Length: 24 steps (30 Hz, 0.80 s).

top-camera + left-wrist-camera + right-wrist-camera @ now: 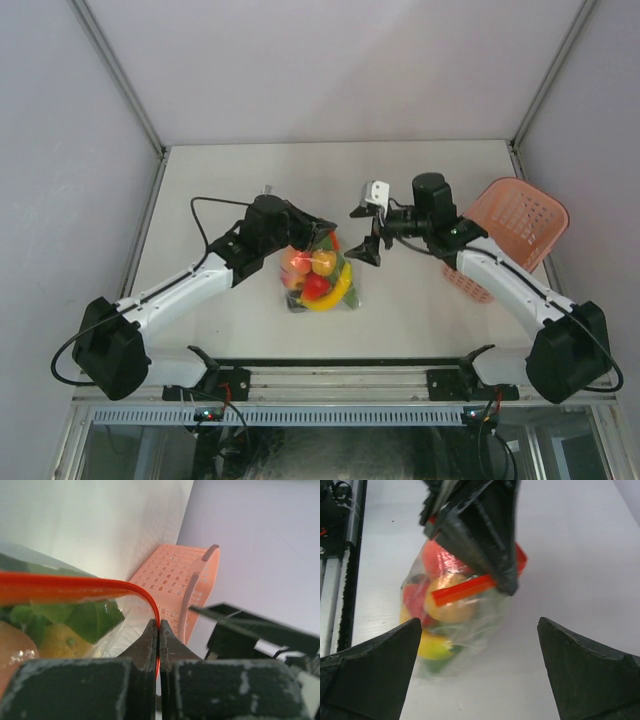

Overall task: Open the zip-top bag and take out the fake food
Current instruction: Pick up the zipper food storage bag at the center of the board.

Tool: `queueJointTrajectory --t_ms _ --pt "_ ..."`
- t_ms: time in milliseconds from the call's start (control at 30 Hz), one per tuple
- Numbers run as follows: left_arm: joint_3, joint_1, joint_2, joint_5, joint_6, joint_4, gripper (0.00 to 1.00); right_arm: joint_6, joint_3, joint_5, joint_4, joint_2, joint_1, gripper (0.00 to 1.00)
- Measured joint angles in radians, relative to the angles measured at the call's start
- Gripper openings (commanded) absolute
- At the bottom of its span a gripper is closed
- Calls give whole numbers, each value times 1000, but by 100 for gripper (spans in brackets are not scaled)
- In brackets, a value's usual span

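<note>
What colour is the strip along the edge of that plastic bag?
The zipper strip is red-orange, clearest in the left wrist view.

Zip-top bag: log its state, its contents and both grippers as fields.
bag: zip-top bag, clear, mid-table between the arms
zipper strip: red-orange, one end pinched
left gripper: shut on the zipper strip
right gripper: open, beside the bag's top, holding nothing
contents: fake food, all inside the bag
pink basket: far right, apart from the bag
</note>
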Motion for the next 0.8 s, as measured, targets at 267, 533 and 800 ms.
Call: queueJointTrajectory --t_ms 267,533,800 --pt "6 -42 -2 -74 -100 -43 0 115 -237 98 227 -152 42 92" --pt "6 -65 -2 -74 -124 -42 0 149 -290 187 348 -153 62 71" --pt "6 -66 -4 -75 -137 -24 0 116 -290 245 385 -123 127 45"
